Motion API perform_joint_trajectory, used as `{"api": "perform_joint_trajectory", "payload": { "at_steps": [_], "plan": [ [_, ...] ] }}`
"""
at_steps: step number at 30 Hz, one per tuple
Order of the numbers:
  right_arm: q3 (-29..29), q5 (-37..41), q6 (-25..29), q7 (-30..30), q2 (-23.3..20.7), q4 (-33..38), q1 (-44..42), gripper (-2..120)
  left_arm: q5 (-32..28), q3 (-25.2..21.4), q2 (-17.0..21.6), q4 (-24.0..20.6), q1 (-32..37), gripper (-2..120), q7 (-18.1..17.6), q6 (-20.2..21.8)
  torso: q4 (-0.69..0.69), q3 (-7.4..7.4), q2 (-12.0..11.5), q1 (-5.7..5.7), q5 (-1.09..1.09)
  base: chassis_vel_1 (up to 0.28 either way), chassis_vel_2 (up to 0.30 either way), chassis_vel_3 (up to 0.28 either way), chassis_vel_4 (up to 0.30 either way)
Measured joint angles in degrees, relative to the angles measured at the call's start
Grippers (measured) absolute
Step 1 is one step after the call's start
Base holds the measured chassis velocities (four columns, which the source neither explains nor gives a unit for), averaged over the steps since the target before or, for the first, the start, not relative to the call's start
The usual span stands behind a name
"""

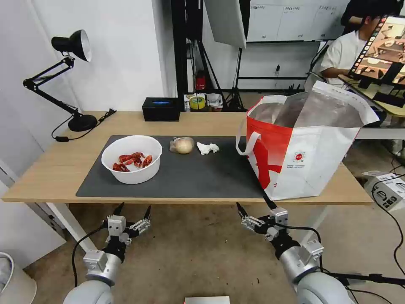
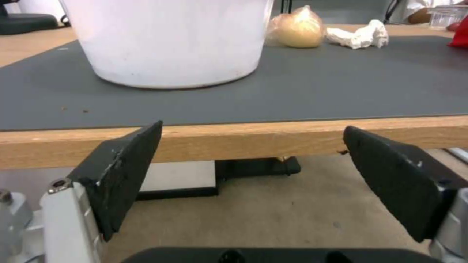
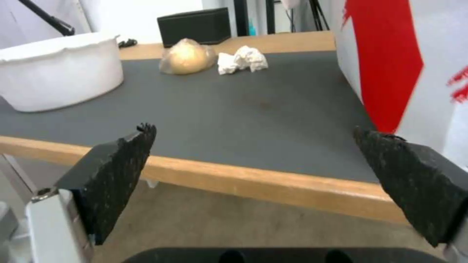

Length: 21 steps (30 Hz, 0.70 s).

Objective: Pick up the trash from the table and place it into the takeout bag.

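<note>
On the table's dark grey mat (image 1: 198,173) stands a white bowl (image 1: 132,158) holding red crayfish shells (image 1: 131,160). To the right of it lie a clear-bagged pale bun (image 1: 182,145) and a crumpled white tissue (image 1: 207,148). At the table's right end stands the takeout bag (image 1: 301,147), upright with its mouth wide. My left gripper (image 1: 134,208) is open, below and in front of the table's front edge, under the bowl (image 2: 168,40). My right gripper (image 1: 253,204) is open too, in front of the edge near the bag's red side (image 3: 390,62). Both wrist views show the bun (image 2: 297,29) (image 3: 188,56) and tissue (image 2: 358,34) (image 3: 242,60).
A black desk lamp (image 1: 69,76) stands at the table's back left and a small black box (image 1: 160,109) at the back middle. Stands and gear crowd the room behind. A person sits at a screen far right. White boxes (image 1: 386,188) lie on the floor at right.
</note>
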Motion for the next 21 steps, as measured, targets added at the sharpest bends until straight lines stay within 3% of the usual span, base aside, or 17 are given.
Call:
{"api": "perform_joint_trajectory", "payload": {
  "at_steps": [10, 21],
  "plan": [
    [-2.1, 5.1, -5.1, 1.8, -1.4, 2.2, 7.1, 100, -0.1, 1.0, 0.2, 0.0, -0.8, 100, 0.0, 0.2, 0.0, 0.0, 0.0, 0.0, 0.0, 0.0, 0.0, 0.0, 0.0],
    [-10.3, 6.7, -10.1, 4.4, 0.1, -2.3, 19.8, 100, 0.0, 1.0, 0.1, 0.0, -0.7, 100, -0.2, 0.3, 0.0, 0.0, 0.0, 0.0, 0.0, 0.0, 0.0, 0.0, 0.0]
  ]
}}
